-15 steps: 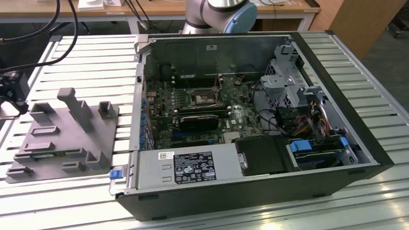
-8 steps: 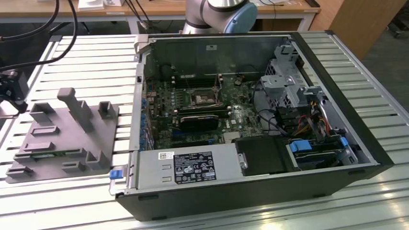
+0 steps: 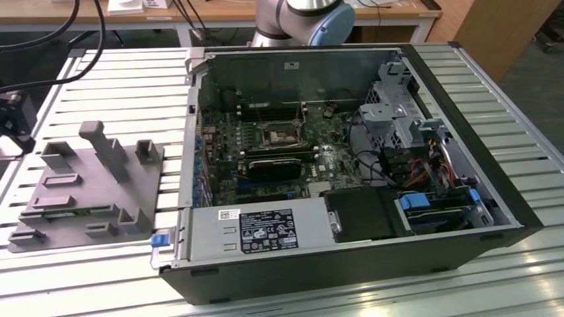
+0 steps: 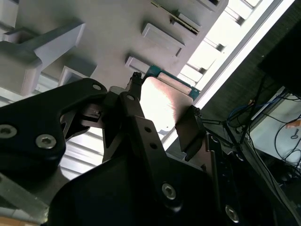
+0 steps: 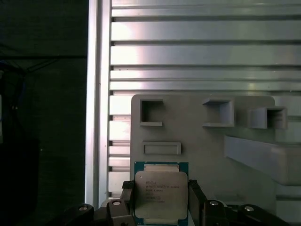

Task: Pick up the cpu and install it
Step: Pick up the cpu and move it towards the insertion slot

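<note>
At one edge of the grey block, the end effector is grasping the cpu. In both wrist views its dark fingers are pressing on two opposite edges of the chip, with no gap showing on either side. The cpu is lying flat between them, its shiny silver top facing the first wrist camera and its thin green rim showing along the free edges. Being square, it has no long axis to speak of, so what counts is which pair of edges the fingers are bearing on. In the second wrist view the cpu is sitting just off the block's small recesses. Whether it is resting on the block or already hanging clear of it, I cannot tell.

The relation that matters is sideways — in the exterior view the grey block is standing on the slatted bench at the exterior view's left. The dark, metal-framed socket is sitting well apart toward the exterior view's right, on the green motherboard inside the open computer case. The case's upright wall is standing between block and socket — the socket frame is looking bare.
</note>
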